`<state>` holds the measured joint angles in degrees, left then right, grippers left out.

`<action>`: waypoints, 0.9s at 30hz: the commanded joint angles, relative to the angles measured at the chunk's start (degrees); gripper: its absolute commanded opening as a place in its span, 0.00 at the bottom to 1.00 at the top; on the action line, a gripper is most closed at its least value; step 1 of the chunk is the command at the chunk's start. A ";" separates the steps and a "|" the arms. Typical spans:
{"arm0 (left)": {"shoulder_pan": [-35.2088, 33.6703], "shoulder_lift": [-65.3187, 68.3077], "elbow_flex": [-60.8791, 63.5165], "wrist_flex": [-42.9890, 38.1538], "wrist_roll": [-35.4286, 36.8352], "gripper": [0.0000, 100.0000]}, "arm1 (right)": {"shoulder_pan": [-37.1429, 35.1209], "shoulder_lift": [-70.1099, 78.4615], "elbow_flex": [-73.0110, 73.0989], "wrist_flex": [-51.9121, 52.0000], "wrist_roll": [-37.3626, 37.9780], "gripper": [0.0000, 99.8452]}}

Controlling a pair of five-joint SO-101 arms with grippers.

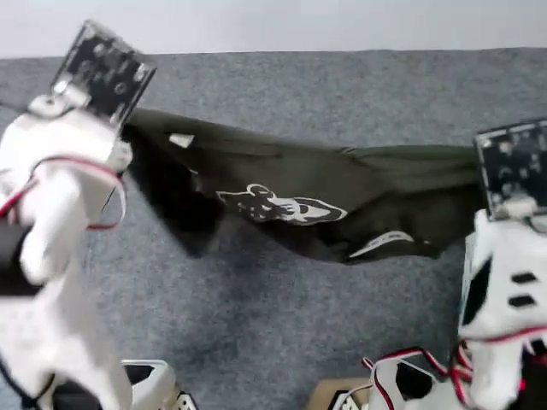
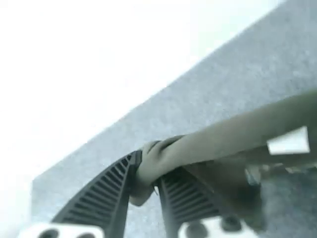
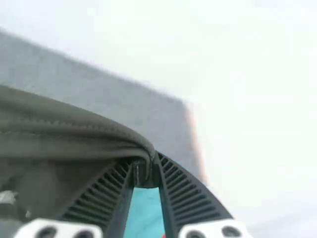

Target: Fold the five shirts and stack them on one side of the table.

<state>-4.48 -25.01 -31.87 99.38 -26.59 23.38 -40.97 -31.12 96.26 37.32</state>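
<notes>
A dark olive shirt (image 1: 308, 201) with a white print hangs stretched above the grey table (image 1: 256, 325) between my two arms. At the left, my left gripper (image 2: 146, 181) is shut on a bunched edge of the shirt (image 2: 223, 141); a white label shows near it. My right gripper (image 3: 143, 171) is shut on the opposite edge of the shirt (image 3: 64, 131), over at the table's right side. From above, the left arm (image 1: 60, 196) and the right arm (image 1: 508, 256) both stand raised, and the cloth sags in the middle.
The grey table surface runs to a pale wall at the back. A teal thing (image 3: 143, 213) shows between the right gripper's fingers in its wrist view. The arms' bases and red and white cables (image 1: 410, 367) crowd the near edge.
</notes>
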 commanded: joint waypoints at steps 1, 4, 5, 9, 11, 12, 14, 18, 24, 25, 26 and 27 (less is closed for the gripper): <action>-0.97 -7.03 -1.98 0.62 0.35 0.01 | 1.45 -0.22 -4.84 -3.56 2.20 0.01; -0.97 -11.78 -1.98 0.62 0.35 0.01 | 1.54 -0.48 -8.18 -4.53 3.52 0.01; -0.97 -13.10 -1.98 0.62 0.26 0.01 | 1.54 -0.66 -9.41 -4.53 3.87 0.01; -0.97 -19.08 -2.07 -1.14 -1.32 0.01 | 1.54 -0.66 -15.56 -4.53 5.80 0.01; -1.49 -21.98 -1.98 -2.90 -3.34 0.01 | 1.54 -0.66 -19.60 -4.53 6.59 0.01; -1.93 -23.30 -1.89 -3.69 -4.04 0.01 | 1.54 -0.57 -21.45 -4.79 6.86 0.01; -3.25 -25.67 -1.71 -5.01 -4.75 0.01 | 1.54 -0.57 -24.18 -6.20 7.21 0.01; -5.80 -28.57 -1.63 -5.10 -5.45 0.01 | 1.54 -0.57 -26.73 -9.54 8.70 0.01; -7.82 -29.01 -1.54 -5.89 -5.98 0.01 | 1.54 0.22 -26.55 -10.15 10.11 0.01; -7.82 -28.66 -1.27 -6.07 -6.42 0.01 | 1.54 0.48 -25.85 -11.30 10.11 0.01; -7.82 -28.40 -0.75 -6.68 -6.77 0.01 | 1.54 0.92 -25.41 -13.14 10.11 0.01; -7.82 -28.31 -0.04 -7.38 -7.12 0.01 | 1.63 1.36 -24.88 -15.60 10.11 0.01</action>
<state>-12.04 -54.37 -32.75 94.55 -32.75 24.26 -41.58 -56.88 85.63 46.81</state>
